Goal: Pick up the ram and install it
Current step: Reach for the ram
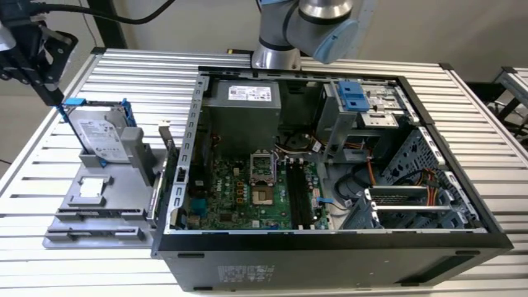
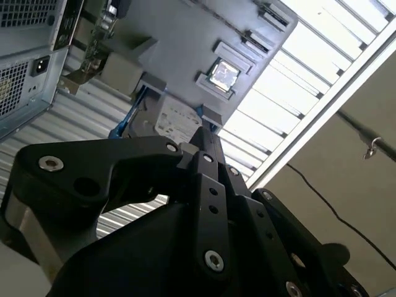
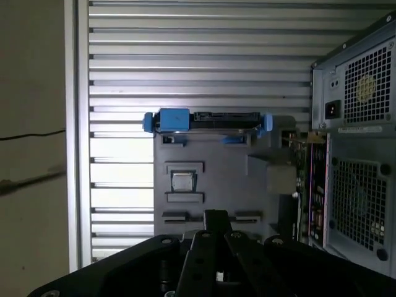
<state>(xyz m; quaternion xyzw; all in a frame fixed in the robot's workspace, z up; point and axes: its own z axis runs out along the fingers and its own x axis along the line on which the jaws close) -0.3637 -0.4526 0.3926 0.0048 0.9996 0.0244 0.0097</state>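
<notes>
The ram (image 1: 165, 167) looks like the thin dark strips in the narrow holders at the near end of the grey fixture (image 1: 91, 213); in the first wrist view it shows edge-on (image 3: 307, 179). My gripper (image 1: 51, 93) hangs at the exterior view's far left, above the far end of the fixture and well away from the ram. In both wrist views its black fingers (image 3: 215, 215) (image 2: 206, 133) come together at the tip, shut with nothing between them. Long black slots (image 1: 298, 198) lie on the motherboard inside the open computer case (image 1: 330, 244).
A silver hard drive (image 1: 99, 139) with blue rails stands upright in the fixture, directly below my gripper. A small square chip (image 1: 93, 185) lies on the fixture. The slatted metal table (image 1: 140, 68) carries everything. The arm's base (image 1: 276, 55) stands behind the case.
</notes>
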